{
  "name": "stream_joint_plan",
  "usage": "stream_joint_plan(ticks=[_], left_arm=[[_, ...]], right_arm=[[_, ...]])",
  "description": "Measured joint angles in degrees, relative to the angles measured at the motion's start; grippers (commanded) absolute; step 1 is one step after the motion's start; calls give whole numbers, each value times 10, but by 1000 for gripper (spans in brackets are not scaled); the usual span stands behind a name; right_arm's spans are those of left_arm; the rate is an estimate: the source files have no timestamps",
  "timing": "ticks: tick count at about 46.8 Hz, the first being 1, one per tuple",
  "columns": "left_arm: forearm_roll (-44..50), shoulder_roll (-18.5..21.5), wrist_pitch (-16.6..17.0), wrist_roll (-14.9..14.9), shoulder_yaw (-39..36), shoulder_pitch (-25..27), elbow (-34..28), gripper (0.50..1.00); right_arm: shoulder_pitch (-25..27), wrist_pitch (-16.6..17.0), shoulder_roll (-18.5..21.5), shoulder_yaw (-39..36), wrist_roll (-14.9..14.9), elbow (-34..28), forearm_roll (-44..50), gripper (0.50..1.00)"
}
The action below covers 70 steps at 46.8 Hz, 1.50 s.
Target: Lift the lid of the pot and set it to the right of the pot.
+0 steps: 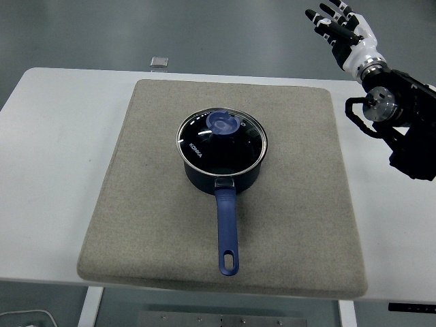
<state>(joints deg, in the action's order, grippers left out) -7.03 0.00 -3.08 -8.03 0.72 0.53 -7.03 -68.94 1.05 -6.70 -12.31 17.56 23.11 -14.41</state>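
Sitting near the middle of a grey mat (143, 225) on the white bench (54, 170): dark blue pot (221, 176), long handle (227, 231) pointing toward the near edge. Glass pot lid (222, 141) with blue knob (223, 123) rests on the pot rim. Right robot hand (338, 26) raised beyond the bench's far right corner, fingers spread, holding nothing, well apart from the pot. Small grey object (159, 62) at the far edge.

One head view alone, set high on the robot's side, looks forward and down over the white surface (54, 170) (its near edge at the bottom).
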Motion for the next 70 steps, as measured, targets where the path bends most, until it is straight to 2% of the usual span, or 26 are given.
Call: stream_joint_plan(ticks=[51,70], left_arm=[[0,0,0,0,0,1,3,1000],[0,0,0,0,0,1,3,1000]], right_arm=[[-2,0,-2,0,0,0,-1,901],[-3,-15,0,0,1,0,-1,901]])
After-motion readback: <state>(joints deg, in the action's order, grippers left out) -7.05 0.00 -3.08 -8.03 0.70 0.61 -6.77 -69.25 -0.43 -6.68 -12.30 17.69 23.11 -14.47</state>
